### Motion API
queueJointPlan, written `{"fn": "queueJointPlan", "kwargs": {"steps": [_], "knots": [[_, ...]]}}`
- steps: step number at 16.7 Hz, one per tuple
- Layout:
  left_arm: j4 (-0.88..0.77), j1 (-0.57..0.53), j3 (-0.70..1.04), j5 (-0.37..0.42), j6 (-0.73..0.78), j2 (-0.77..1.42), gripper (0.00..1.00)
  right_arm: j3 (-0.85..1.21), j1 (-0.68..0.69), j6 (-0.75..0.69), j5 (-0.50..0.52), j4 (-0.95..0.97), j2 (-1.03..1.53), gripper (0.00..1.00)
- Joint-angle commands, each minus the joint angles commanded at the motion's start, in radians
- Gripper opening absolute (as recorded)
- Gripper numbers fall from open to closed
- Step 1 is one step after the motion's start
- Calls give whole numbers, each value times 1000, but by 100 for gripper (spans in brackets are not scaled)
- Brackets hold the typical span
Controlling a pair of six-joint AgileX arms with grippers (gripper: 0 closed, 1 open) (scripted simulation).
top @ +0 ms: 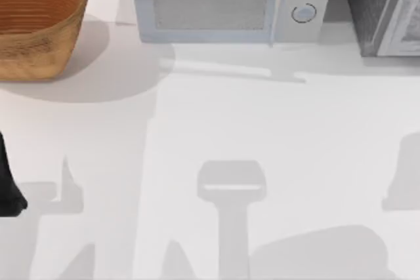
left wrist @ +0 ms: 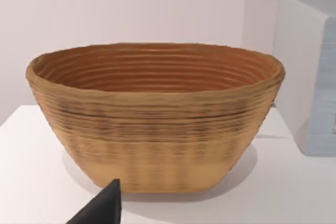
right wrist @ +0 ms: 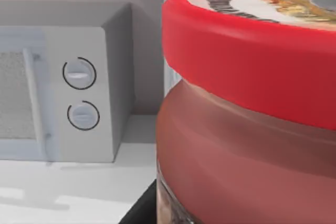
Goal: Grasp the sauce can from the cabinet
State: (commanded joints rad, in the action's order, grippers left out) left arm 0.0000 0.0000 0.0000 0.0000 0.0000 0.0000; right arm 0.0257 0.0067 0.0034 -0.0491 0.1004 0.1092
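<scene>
Beside the microwave (right wrist: 79,93), the sauce can (right wrist: 247,124) is looming at the right wrist camera; claw state unclear.

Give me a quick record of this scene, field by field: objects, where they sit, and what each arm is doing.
basket: woven, brown, far left of the table
microwave: light grey, two round knobs, at the table's back middle, door shut
cabinet: dark grey speckled, back right corner
sauce can: red, very close to the right wrist camera, with the microwave behind it
left arm: at the table's left edge, its wrist camera facing the basket
right tool: a dark part sits beside the can's base; grip cannot be judged
</scene>
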Motion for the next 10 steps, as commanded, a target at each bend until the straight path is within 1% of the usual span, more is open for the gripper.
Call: {"fn": "queueJointPlan", "kwargs": {"steps": [4, 10], "knots": [[0, 0, 0, 0, 0, 0, 100, 45, 3, 2, -107, 254, 272, 0], [0, 0, 0, 0, 0, 0, 100, 118, 4, 7, -318, 777, 877, 0]]}}
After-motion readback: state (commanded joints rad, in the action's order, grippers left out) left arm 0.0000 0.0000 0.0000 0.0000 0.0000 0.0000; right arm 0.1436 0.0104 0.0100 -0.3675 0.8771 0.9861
